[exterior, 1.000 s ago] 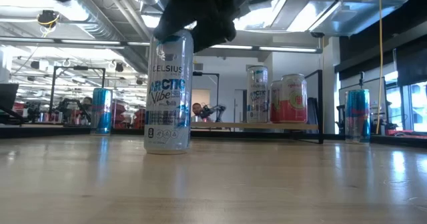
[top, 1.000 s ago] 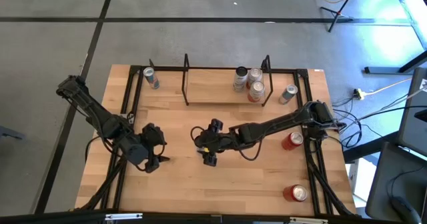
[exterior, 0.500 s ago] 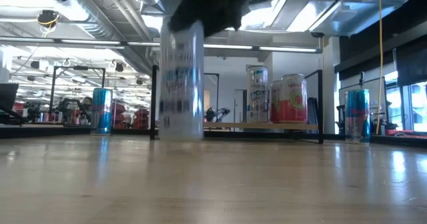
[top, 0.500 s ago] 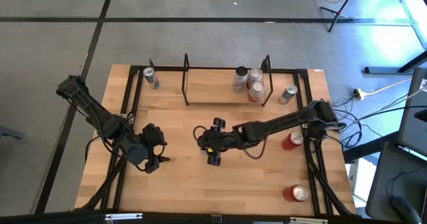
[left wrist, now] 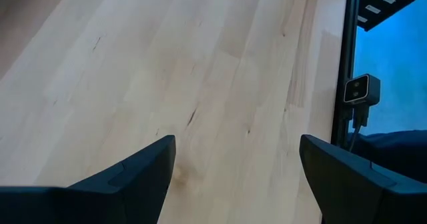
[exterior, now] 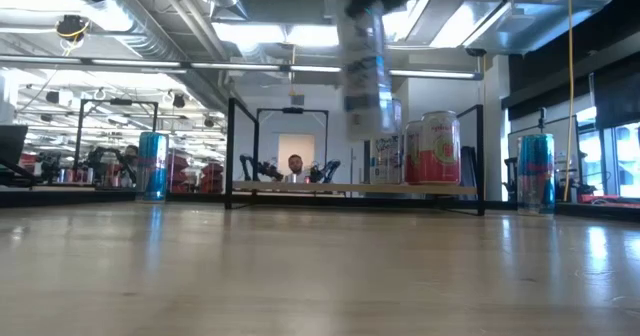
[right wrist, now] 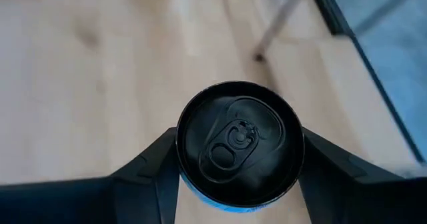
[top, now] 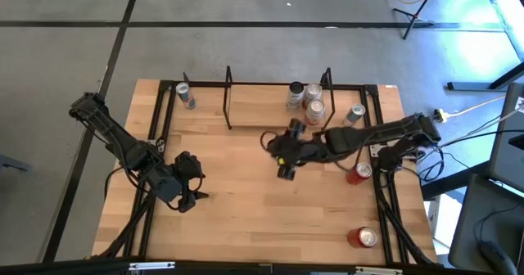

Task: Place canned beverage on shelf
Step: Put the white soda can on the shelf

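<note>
Left gripper (top: 190, 185) parked over the near-left table (top: 229, 218), fingers (left wrist: 133, 174) spread, holding nothing. Right gripper (top: 281, 151) mid-table, clamped on the black-topped can (right wrist: 239, 143), which hangs clear off the tabletop in the low view, just in front of the shelf (top: 262, 111). Three cans (top: 304, 101) stand at the shelf's right end.

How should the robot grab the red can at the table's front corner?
Around its round side, about halfway up, one finger each side, coming from the table's middle. The red can looks upright, with bare wood there and a black rail close on its outer side.
</note>
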`<state>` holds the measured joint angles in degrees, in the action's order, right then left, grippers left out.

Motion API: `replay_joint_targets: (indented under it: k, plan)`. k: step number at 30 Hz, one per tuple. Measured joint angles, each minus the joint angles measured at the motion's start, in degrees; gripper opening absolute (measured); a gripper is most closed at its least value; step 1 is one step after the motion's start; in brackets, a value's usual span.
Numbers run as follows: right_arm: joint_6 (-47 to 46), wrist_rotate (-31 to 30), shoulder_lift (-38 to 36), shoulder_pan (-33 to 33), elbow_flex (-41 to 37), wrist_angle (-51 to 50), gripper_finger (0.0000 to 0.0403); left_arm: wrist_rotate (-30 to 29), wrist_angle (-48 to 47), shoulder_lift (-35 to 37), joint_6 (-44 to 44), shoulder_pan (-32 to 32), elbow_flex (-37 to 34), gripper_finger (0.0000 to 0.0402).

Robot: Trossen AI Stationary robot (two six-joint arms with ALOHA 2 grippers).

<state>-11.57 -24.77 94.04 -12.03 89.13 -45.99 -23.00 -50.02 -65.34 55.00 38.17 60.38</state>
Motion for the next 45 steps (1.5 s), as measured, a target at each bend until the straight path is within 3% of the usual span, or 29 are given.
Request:
replay_joint_targets:
  k: [7, 17, 22, 33, 42, 45]
  plan:
    - [3.49, -1.27, -5.67, 7.05, -0.21, -5.88, 0.0209, -0.4, -0.02, 0.0, -0.04, 0.0, 0.0, 0.0306]
    - [5.12, 2.46, -13.22, 21.68, -16.31, 9.05, 0.0209, -0.51, 0.01, 0.0, 0.31, -0.01, 0.02, 0.0306]
    - [6.32, 8.99, -13.46, 26.77, -20.17, 15.97, 0.0209, -0.51, 0.0, 0.0, 0.31, 0.0, 0.02, 0.0306]
    - [8.18, 12.27, -13.1, 30.99, -25.72, 20.61, 0.0209, -0.2, 0.05, 0.0, 0.35, 0.0, 0.02, 0.0306]
    - [8.93, 11.13, -13.1, 31.19, -25.95, 20.98, 0.021, -0.14, 0.07, 0.0, 0.35, 0.0, 0.02, 0.0306]
    - [8.98, 10.9, -13.1, 31.21, -25.97, 20.91, 0.0253, -0.09, 0.06, 0.0, 0.35, -0.01, 0.02, 0.0306]
